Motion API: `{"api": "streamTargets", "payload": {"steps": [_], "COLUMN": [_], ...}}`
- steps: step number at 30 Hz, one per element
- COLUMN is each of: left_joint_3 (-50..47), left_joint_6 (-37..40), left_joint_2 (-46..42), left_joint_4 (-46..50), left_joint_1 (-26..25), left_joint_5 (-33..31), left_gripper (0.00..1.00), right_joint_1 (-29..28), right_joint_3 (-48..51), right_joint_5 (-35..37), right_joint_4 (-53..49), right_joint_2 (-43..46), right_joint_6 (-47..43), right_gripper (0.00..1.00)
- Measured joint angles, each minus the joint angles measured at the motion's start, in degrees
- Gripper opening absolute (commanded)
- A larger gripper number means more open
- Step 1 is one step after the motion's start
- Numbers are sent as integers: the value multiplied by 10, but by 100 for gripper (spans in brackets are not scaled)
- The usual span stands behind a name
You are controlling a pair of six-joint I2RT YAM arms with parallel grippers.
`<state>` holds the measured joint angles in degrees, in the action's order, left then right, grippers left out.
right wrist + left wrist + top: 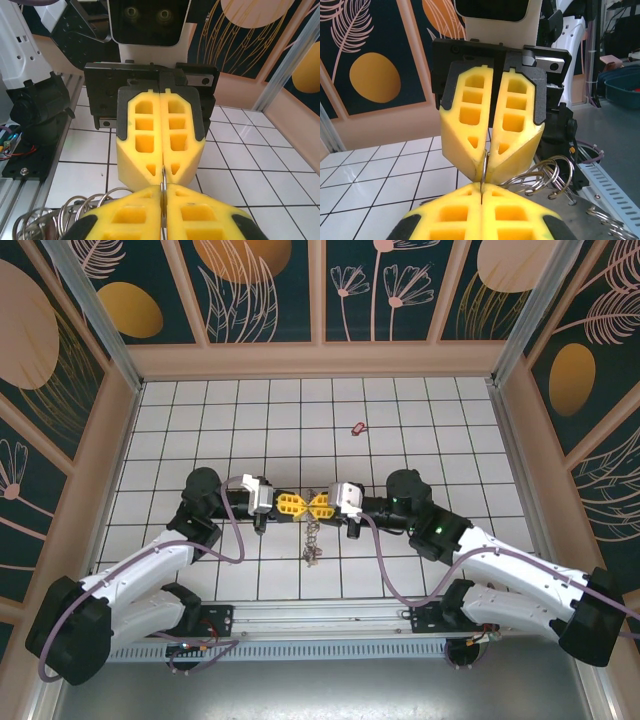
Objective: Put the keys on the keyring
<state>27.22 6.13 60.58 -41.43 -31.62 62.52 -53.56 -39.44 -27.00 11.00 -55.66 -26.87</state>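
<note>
My left gripper [298, 506] and right gripper [319, 506] meet tip to tip above the middle of the tiled floor. Only the left is shut on the thin grey keyring [484, 167], which runs edge-on between the two pairs of yellow fingers [520, 210]. The ring's metal shows in the seam of my right gripper [163, 192] too. A bunch of small metal rings [555, 172] and keys [312, 538] hangs from the keyring below the grippers. One key with a red-pink tag [358, 426] lies alone on the tiles further back.
The white tiled floor [200, 420] is walled on three sides by patterned panels [320, 290]. A metal rail [320, 618] with the arm bases runs along the near edge. Purple cables [235, 530] loop beside each arm.
</note>
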Motion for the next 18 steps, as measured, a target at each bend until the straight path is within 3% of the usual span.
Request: {"api": "streamTargets", "payload": {"steps": [4, 14, 18], "left_joint_3": [-5, -12, -12], "left_joint_6": [-5, -22, -26], "left_joint_2": [1, 5, 8], "left_joint_4": [-9, -29, -39], "left_joint_1": [0, 0, 0], "left_joint_5": [0, -1, -1], "left_gripper": [0, 0, 0], "right_joint_1": [0, 8, 10], "right_joint_3": [0, 20, 21], "right_joint_5": [0, 0, -1], "right_joint_4": [1, 25, 25], "right_joint_2": [-3, 1, 2], "right_joint_6": [3, 7, 9], "right_gripper": [19, 21, 16]}}
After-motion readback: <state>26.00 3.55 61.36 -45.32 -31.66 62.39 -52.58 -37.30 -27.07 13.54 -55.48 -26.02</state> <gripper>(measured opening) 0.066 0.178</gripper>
